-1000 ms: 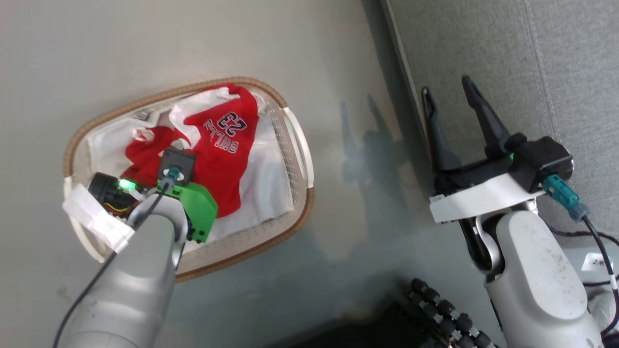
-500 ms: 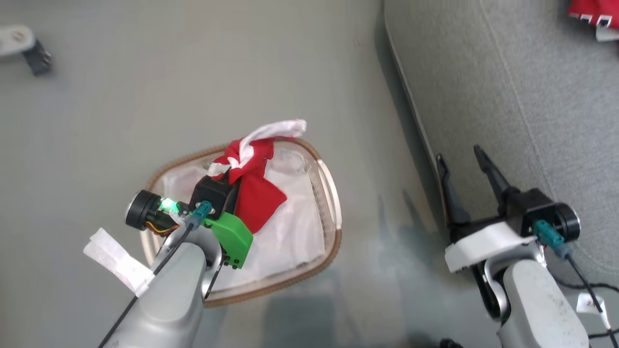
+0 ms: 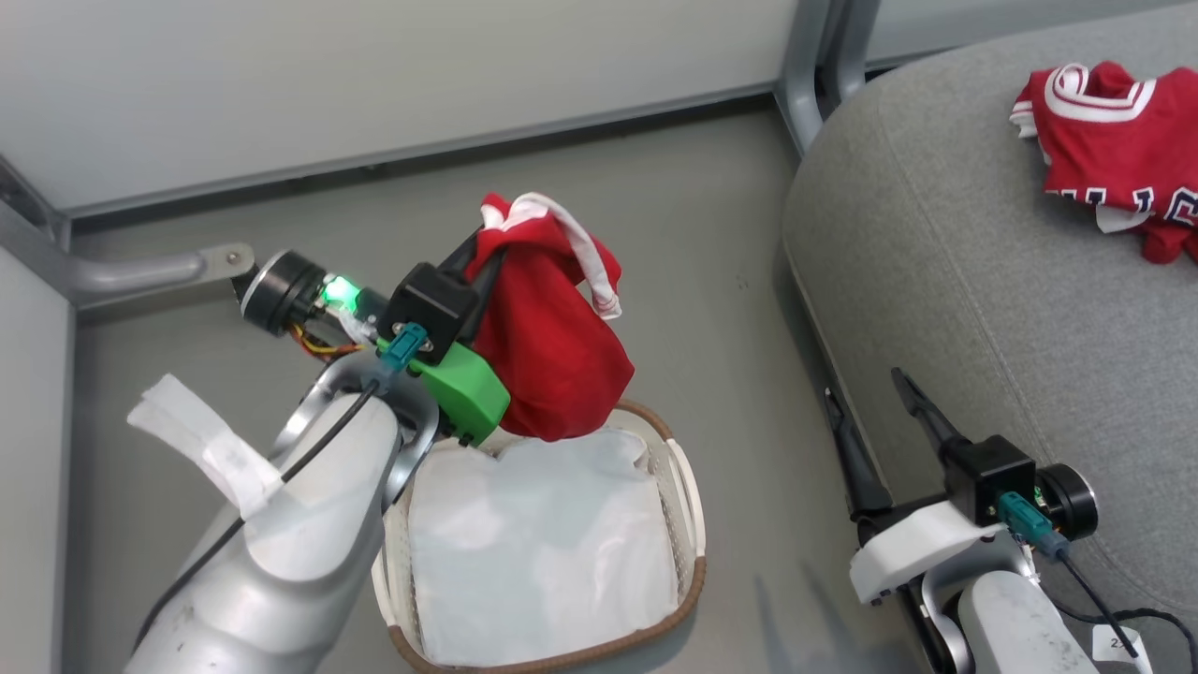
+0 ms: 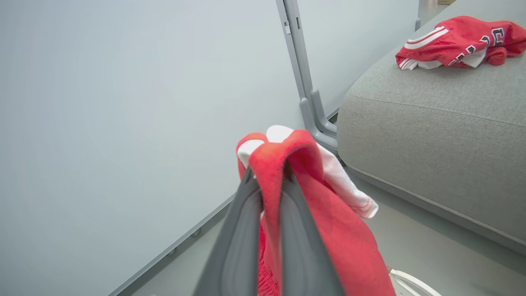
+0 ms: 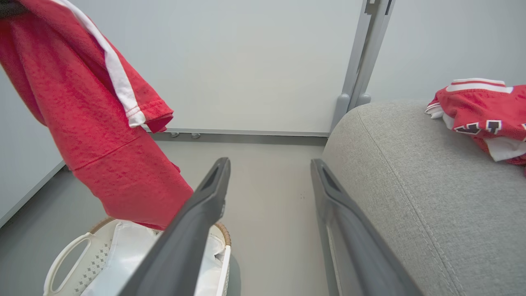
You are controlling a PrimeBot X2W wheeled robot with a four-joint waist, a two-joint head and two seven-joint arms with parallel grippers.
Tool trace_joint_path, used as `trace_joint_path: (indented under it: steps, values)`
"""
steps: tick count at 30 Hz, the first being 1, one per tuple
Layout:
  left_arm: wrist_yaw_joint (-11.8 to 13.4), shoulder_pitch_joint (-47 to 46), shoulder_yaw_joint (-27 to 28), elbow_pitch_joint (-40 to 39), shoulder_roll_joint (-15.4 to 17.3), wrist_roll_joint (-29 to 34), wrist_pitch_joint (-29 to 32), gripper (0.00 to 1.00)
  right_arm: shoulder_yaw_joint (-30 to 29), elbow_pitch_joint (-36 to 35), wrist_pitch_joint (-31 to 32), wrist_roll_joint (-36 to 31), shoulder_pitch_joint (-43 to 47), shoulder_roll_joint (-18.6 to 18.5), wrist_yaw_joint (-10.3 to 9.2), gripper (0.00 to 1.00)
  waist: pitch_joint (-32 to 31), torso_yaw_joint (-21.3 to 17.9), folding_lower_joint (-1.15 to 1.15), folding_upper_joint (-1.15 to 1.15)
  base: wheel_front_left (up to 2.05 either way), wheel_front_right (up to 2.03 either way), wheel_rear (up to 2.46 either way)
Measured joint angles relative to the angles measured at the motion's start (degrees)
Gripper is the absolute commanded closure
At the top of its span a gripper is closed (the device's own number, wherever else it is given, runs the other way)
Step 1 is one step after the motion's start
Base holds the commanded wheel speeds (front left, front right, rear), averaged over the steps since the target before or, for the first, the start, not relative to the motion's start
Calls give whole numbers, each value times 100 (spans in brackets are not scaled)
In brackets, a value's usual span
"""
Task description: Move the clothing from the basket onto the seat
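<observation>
A white liner cloth [image 3: 543, 534] is lying at six o'clock. A grey post [image 3: 803, 65] is standing at one o'clock against the pale wall [image 3: 374, 75], on the grey floor [image 3: 693, 234].

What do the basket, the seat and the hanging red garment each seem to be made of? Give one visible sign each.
Basket: apparently smooth white plastic, given its perforated walls; brown woven-looking rim.
Seat: matte grey woven upholstery, showing textured weave and stitched seams.
Red garment: probably soft knit sportswear fabric; it drapes and creases.
</observation>
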Motion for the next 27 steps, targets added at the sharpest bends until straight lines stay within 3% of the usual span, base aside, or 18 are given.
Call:
trace_joint_path:
  steps: [9, 18, 27]
  values:
    - [-7, -1118, -464, -939, 408, -444, 552, 100, 590, -76, 0, 19, -397, -3, 0, 0, -677, 143, 0, 0, 0, 0, 0]
    - [-7, -1494, -530, -1171, 412, -686, 610, 100, 1709, -13, 0, 248, -1243, -5, 0, 0, -801, 102, 0, 0, 0, 0, 0]
    - [-9, -1517, -795, -1699, 314, -673, 499, 100, 2516, 528, 0, 671, -2078, -602, 0, 0, -846, 185, 0, 0, 0, 0, 0]
